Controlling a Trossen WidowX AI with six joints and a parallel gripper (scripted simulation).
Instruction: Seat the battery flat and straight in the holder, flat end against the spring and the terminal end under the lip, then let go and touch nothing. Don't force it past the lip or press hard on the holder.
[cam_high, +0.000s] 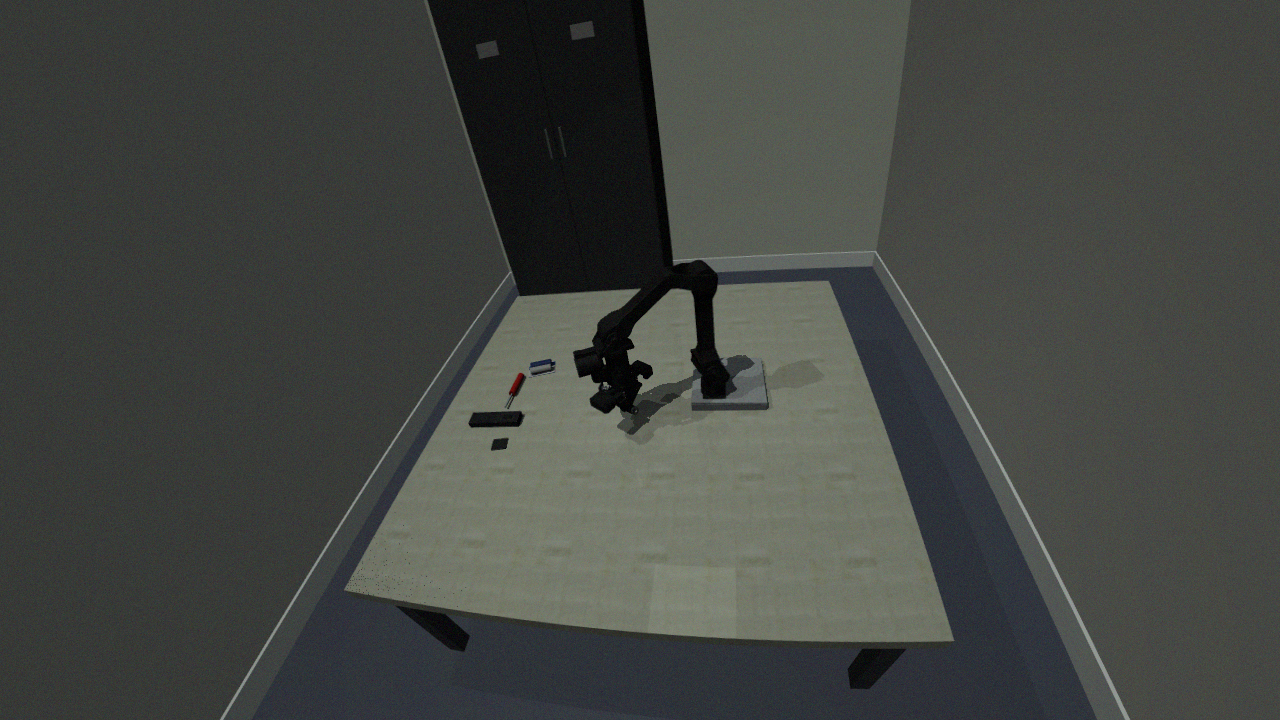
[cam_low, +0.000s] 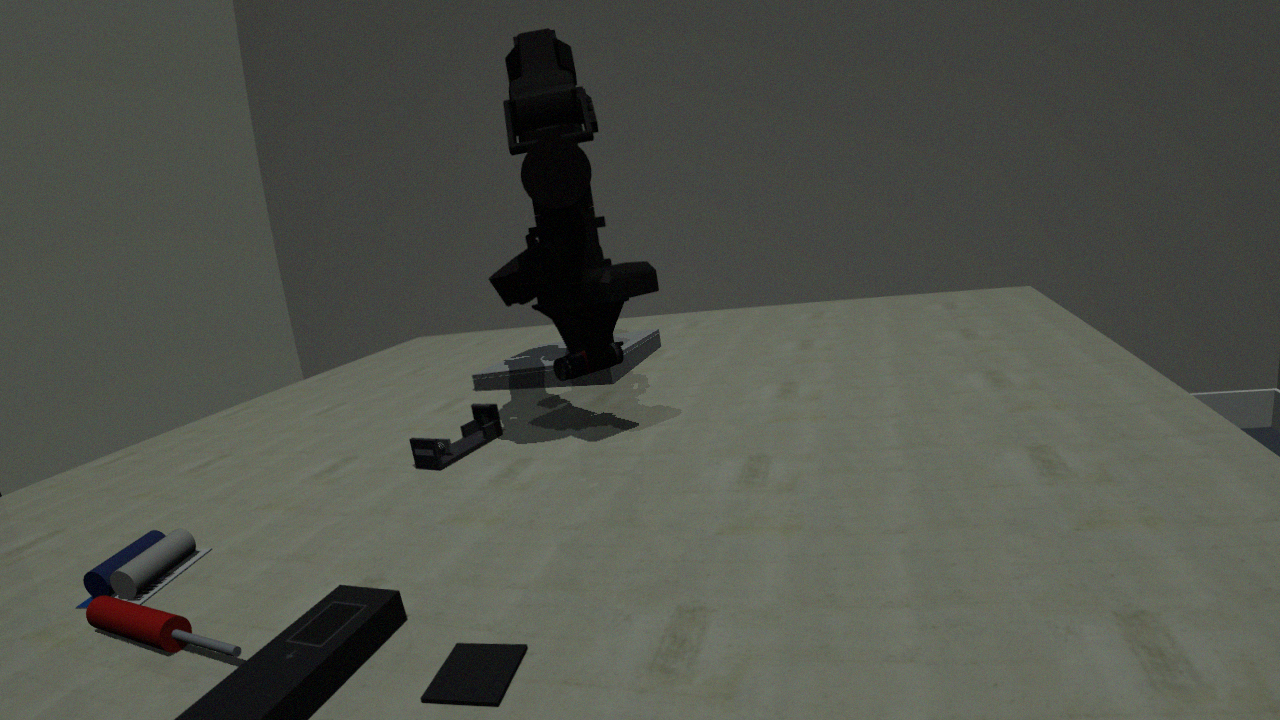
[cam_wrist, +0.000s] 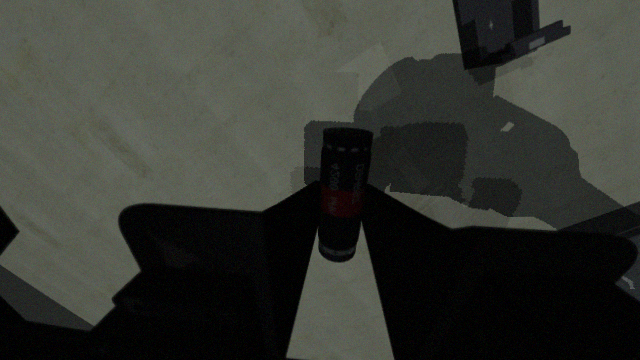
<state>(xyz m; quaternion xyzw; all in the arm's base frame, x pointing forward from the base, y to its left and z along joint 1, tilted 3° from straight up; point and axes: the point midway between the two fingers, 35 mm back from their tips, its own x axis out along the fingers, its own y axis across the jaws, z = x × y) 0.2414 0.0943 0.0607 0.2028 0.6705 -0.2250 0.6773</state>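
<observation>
One battery (cam_wrist: 341, 192) sits pinched in my end effector (cam_low: 586, 356), lifted off the bench (cam_low: 805, 501), with its shadow on the surface below it. The fingers clamp it across the red band near mid-length, so both ends stick out free, which I judge is the right hold: it leaves the flat end and the terminal end clear for the spring and lip. I expect it to handle as a stiff, smooth, fairly light cylinder, prone to rolling or twisting in the pinch if nudged. The holder (cam_low: 454, 440) lies on the bench nearby, toward the exterior camera from my end effector and apart from it; in the wrist view it shows at the upper right. I cannot tell which battery end is which.
</observation>
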